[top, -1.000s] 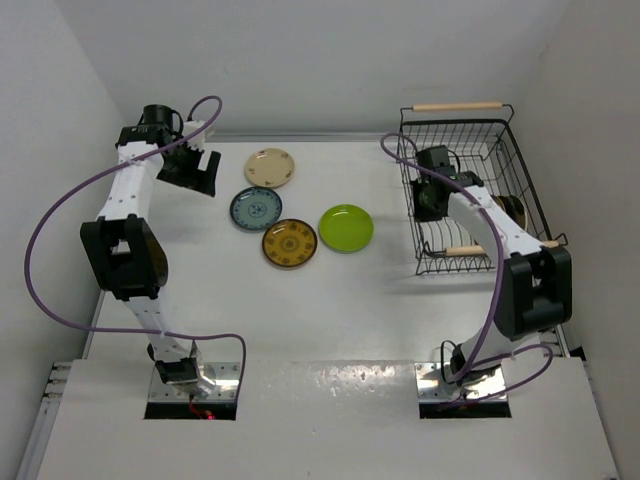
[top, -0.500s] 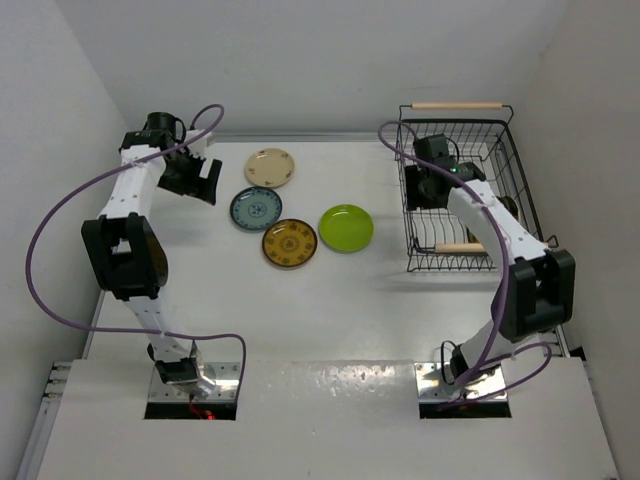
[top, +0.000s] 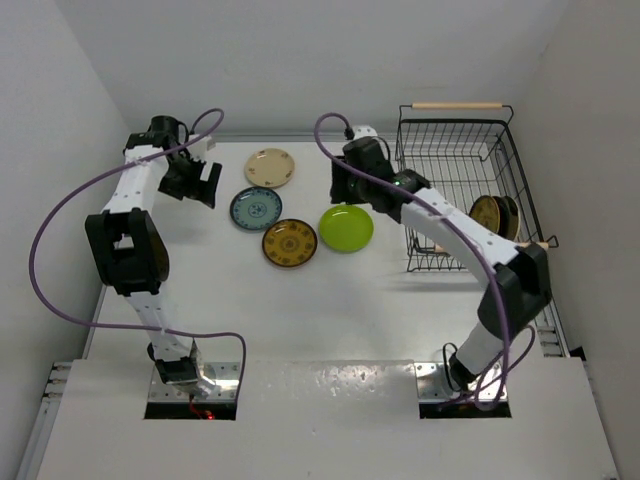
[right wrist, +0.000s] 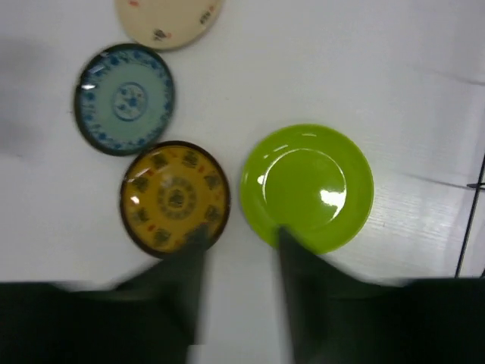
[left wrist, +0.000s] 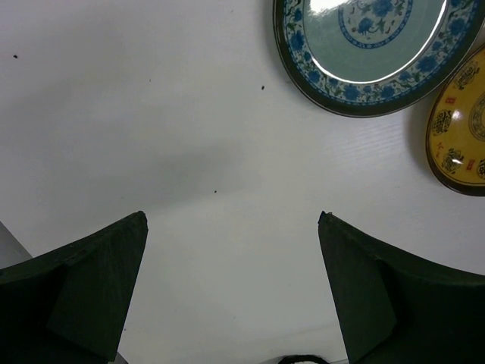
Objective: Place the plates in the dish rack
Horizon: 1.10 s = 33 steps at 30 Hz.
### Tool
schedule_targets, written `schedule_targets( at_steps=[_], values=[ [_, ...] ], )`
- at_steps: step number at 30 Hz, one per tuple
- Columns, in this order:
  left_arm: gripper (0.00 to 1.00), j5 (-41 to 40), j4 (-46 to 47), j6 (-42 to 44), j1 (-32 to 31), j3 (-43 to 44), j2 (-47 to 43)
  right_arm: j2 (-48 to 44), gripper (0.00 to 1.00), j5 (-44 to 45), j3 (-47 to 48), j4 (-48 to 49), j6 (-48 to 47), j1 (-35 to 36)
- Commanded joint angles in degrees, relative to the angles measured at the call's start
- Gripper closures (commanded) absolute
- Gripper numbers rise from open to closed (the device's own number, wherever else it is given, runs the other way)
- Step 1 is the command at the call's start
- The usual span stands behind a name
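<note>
On my desk (top: 330, 310), near to far: brown-and-yellow plate (top: 290, 243), lime green plate (top: 346, 228) by my narrowly parted, empty right claw (right wrist: 240, 233), blue plate (top: 256, 208) beside my wide-open, empty left claw (left wrist: 231, 218), beige plate (top: 270, 167); dish rack (top: 456, 122) at right, plates (top: 489, 214) on edge inside.

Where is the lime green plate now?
In the top view the lime green plate lies on the table, just right of the brown-and-yellow plate and left of the dish rack.

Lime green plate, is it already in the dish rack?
No, the lime green plate lies flat on the table, outside the dish rack.
</note>
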Motion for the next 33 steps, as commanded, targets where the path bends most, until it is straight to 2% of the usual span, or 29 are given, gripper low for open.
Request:
schedule_targets(
  at_steps=[1, 2, 3, 4, 7, 11, 15, 18, 22, 27, 30, 33],
  values=[
    [0.01, -1.6, 0.4, -1.0, 0.1, -0.7, -1.5, 4.8, 0.38, 3.3, -3.0, 1.7, 17.1, 0.2],
    [0.01, -2.3, 0.4, -1.0, 0.1, -1.5, -1.5, 5.1, 0.26, 5.1, -3.9, 1.8, 23.8, 0.8],
    [0.01, -2.4, 0.4, -1.0, 0.1, -2.1, -2.1, 5.1, 0.22, 11.7, -5.3, 2.4, 25.8, 1.2],
    [0.01, -2.4, 1.0, -1.0, -0.4, -2.1, -2.1, 4.9, 0.19, 13.3, -7.2, 3.2, 27.3, 1.6],
    [0.01, -2.4, 1.0, -1.0, -0.4, -2.7, -2.6, 6.4, 0.18, 17.2, -11.2, 7.6, 32.6, 2.9],
    [0.01, -2.4, 1.0, -1.0, -0.4, -3.2, -2.6, 10.9, 0.18, 18.7, -9.2, 1.8, 42.0, 2.8],
    [0.01, -2.4, 1.0, -0.5, -0.4, -3.2, -3.1, 13.6, 0.2, 19.8, -11.3, -0.3, 55.1, 2.8],
    [0.01, -2.4, 1.0, -0.5, -0.4, -3.8, -3.1, 15.7, 0.22, 19.4, -12.8, 0.4, 60.4, 2.8],
    [0.01, -2.4, 1.0, 0.1, -0.4, -4.3, -3.6, 18.4, 0.22, 20.2, -11.3, -2.4, 64.0, 2.7],
    [0.01, -3.5, 1.0, 0.7, -0.4, -4.9, -3.7, 20.3, 0.25, 16.6, -14.1, -0.3, 66.9, 1.7],
    [0.01, -3.5, 1.0, 0.7, -0.4, -4.9, -3.7, 22.0, 0.31, 15.8, -14.4, -0.1, 67.2, 1.3],
    [0.01, -3.5, 1.0, 0.7, -0.4, -4.9, -3.7, 22.7, 0.48, 15.8, -15.1, -0.3, 67.0, 0.9]
  ],
)
